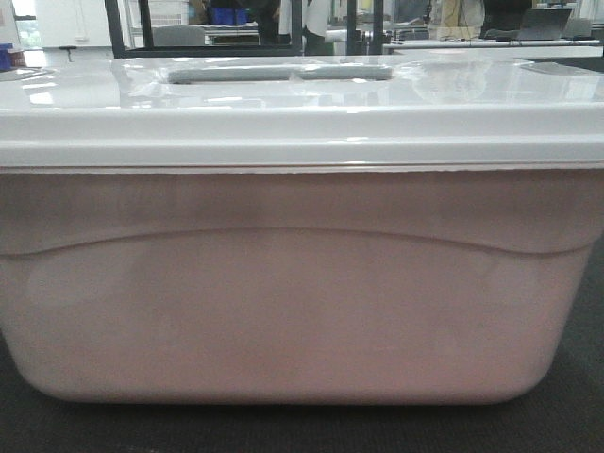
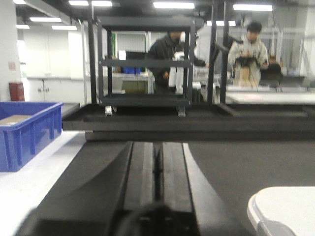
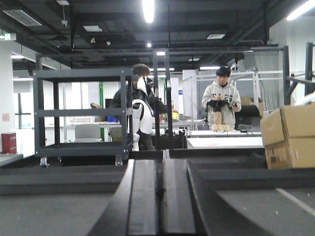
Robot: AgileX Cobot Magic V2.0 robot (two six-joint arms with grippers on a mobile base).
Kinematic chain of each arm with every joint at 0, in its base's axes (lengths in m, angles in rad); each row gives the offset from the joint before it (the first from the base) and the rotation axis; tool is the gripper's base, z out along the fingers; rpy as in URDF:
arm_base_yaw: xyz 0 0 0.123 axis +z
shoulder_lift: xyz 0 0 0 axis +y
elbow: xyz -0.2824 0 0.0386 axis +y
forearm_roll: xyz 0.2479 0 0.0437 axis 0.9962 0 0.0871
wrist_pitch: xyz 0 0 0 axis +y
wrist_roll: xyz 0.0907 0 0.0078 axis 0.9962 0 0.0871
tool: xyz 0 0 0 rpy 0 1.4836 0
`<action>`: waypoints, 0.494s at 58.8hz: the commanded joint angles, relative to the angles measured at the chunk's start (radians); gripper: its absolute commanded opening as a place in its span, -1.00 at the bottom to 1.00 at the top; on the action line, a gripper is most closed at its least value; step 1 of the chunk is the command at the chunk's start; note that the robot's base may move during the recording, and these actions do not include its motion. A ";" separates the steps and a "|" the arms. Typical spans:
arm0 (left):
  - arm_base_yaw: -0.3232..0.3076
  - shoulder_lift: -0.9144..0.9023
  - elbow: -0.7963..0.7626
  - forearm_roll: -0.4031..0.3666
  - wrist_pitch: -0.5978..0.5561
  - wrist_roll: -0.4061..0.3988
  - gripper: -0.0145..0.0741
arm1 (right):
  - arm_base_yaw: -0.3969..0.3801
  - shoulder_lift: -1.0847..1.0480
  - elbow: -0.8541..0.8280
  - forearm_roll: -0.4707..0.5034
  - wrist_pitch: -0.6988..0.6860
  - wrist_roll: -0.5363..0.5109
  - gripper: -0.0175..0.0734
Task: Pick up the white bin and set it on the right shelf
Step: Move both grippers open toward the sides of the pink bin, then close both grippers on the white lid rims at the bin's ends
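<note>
One blue crate (image 2: 27,130) sitting at far left of the left wrist view, left gripper (image 2: 157,147) at lower centre pressing closed on nothing, white bin (image 2: 288,209) showing a lid corner at lower right, filling the front view edge to edge, right gripper (image 3: 163,162) also pressing closed, empty.

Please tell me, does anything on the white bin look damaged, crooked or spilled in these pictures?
Nothing stands out. The white bin sits level, its lid lies flat and shut along the whole front rim, and the grey handle rests in place. No crack or spill shows; only the front side is visible.
</note>
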 commanded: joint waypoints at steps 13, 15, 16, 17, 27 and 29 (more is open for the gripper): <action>-0.002 0.373 -0.347 -0.016 0.227 -0.005 -0.28 | 0.002 0.320 -0.259 0.002 0.033 -0.002 0.02; -0.006 0.404 -0.361 -0.032 0.235 -0.005 -0.14 | 0.002 0.353 -0.270 0.002 0.054 -0.002 0.18; -0.007 0.415 -0.365 -0.039 0.238 -0.005 -0.09 | 0.002 0.365 -0.276 0.002 0.063 -0.002 0.24; -0.010 0.431 -0.371 -0.050 0.241 -0.005 -0.01 | 0.002 0.383 -0.280 0.003 0.080 -0.002 0.33; -0.016 0.528 -0.427 -0.208 0.397 -0.005 0.23 | 0.002 0.495 -0.356 0.086 0.345 -0.002 0.78; -0.016 0.546 -0.442 -0.230 0.445 -0.005 0.23 | 0.002 0.516 -0.380 0.113 0.419 -0.002 0.76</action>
